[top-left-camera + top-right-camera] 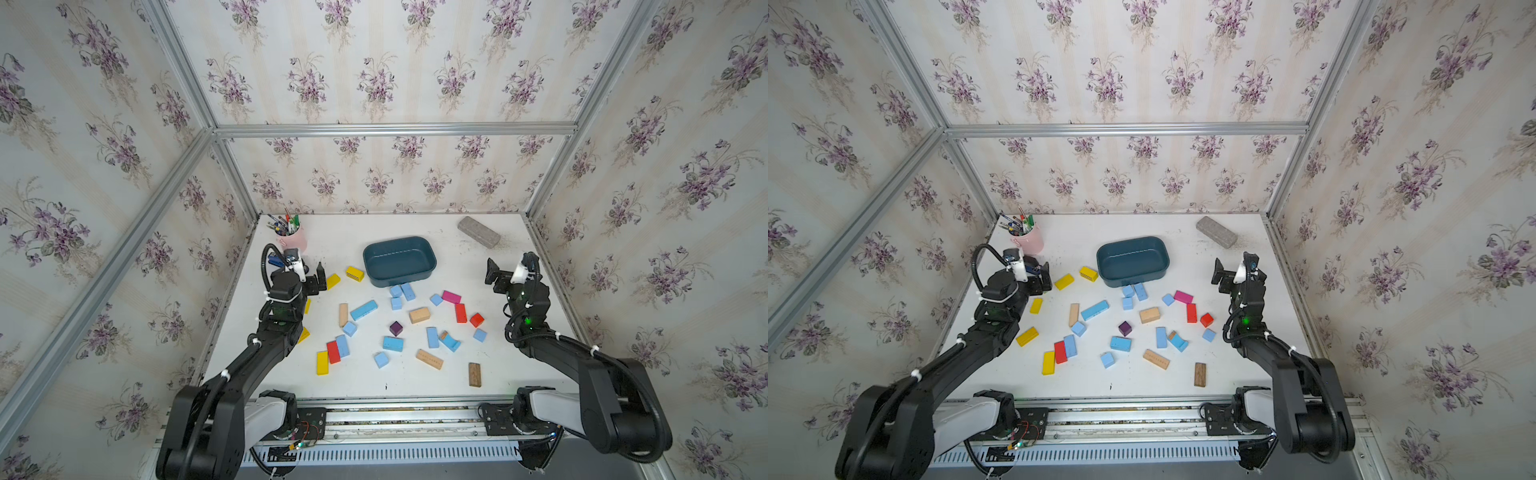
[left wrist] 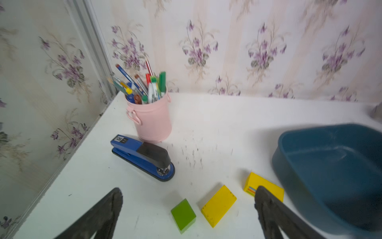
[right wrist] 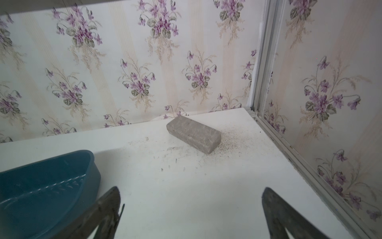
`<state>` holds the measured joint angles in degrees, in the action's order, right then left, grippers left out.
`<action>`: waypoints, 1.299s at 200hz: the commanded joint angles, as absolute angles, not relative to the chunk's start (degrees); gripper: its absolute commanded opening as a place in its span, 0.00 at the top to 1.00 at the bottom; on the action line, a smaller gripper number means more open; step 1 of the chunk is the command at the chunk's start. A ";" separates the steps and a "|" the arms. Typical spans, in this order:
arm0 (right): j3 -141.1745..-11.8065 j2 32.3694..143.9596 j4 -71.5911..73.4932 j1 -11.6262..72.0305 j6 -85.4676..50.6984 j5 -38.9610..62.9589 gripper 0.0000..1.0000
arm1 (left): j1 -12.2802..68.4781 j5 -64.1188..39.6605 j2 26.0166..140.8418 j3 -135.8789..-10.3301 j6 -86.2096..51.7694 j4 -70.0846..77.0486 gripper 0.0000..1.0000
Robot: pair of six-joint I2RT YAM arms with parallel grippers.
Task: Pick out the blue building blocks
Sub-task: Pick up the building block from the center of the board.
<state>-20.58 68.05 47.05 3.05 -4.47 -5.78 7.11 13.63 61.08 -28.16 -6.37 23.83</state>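
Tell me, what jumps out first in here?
Small light-blue wooden blocks, mixed with other colours, lie scattered mid-table in front of a dark teal plastic tub. Two black robot arms flank them, left hand and right hand both open and empty. A pink pen-filled cup stands in the far left corner.

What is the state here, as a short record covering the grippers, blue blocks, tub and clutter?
left gripper: open, empty, near the stapler
right gripper: open, empty, facing the grey brick
teal tub: empty
blue building blocks: about a dozen, scattered loose in front of the tub, none inside
clutter: pink pen cup; other-coloured blocks mixed in
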 commanded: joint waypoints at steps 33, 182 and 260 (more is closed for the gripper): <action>-29.22 57.76 19.07 3.58 -7.34 4.36 0.00 | 7.21 4.07 51.04 -39.21 -19.16 -3.73 0.01; -44.06 70.56 -4.29 30.39 -11.56 -6.74 0.07 | 7.24 -28.68 47.33 -45.10 -8.49 -26.63 0.01; -57.88 88.98 -13.75 45.82 -24.01 -16.93 0.08 | 7.47 -24.08 42.94 -42.80 -8.59 -27.47 0.01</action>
